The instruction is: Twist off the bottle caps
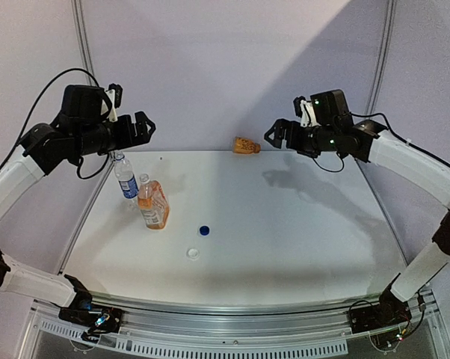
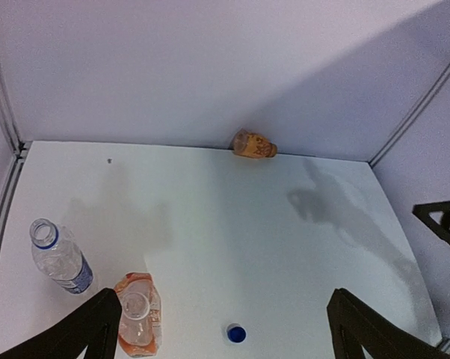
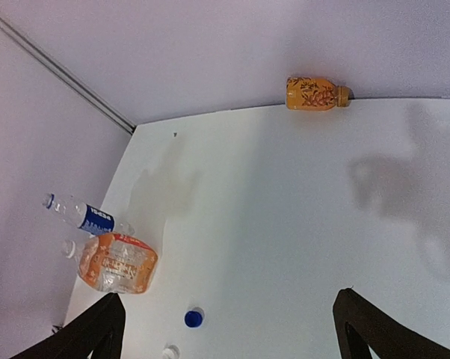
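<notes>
Two loose caps (image 1: pixel 204 230) near uncapped bottles (image 1: pixel 153 206)

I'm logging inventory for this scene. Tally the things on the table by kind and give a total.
Bottles: 3 (clear water bottle, orange flat-sided bottle, small orange bottle lying on its side at the back wall)
Loose caps: 2 (dark blue cap, white cap)
Total: 5

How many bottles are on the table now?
3: the clear water bottle and wide orange bottle stand together at left; a small orange bottle lies against the back wall.
</notes>
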### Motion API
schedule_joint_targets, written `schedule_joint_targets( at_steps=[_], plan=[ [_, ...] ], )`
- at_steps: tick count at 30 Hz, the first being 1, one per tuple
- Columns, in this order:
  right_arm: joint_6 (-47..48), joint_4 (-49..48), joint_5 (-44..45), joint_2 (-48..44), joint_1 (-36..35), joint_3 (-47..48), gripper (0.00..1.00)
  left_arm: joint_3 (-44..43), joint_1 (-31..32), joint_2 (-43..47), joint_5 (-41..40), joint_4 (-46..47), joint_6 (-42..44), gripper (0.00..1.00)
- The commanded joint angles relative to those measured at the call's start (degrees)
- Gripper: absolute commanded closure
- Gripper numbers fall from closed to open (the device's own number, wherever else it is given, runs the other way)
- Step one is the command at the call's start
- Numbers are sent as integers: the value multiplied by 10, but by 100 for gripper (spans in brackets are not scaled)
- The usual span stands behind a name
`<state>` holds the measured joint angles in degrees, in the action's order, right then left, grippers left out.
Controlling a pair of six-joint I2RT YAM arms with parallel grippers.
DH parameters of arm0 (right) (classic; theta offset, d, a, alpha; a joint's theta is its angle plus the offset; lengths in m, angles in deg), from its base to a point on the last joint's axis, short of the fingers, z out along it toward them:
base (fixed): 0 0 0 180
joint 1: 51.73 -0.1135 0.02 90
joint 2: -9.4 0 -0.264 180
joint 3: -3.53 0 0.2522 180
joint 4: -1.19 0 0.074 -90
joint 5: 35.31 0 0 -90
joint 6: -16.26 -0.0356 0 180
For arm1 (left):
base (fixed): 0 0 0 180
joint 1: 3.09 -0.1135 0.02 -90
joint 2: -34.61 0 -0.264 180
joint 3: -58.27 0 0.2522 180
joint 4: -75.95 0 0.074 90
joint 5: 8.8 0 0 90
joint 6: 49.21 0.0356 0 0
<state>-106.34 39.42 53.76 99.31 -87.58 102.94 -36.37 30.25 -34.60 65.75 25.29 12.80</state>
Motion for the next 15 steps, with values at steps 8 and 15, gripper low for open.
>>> schedule_joint_targets(
  at_steps=[8,15],
  plan=[
    [-186,-118,-195,147,118,83,5,-70,-3,-84,127,47,-22,6],
    [-242,-159,-219,255,143,169,7,-127,-3,-175,175,107,-44,7]
  ],
)
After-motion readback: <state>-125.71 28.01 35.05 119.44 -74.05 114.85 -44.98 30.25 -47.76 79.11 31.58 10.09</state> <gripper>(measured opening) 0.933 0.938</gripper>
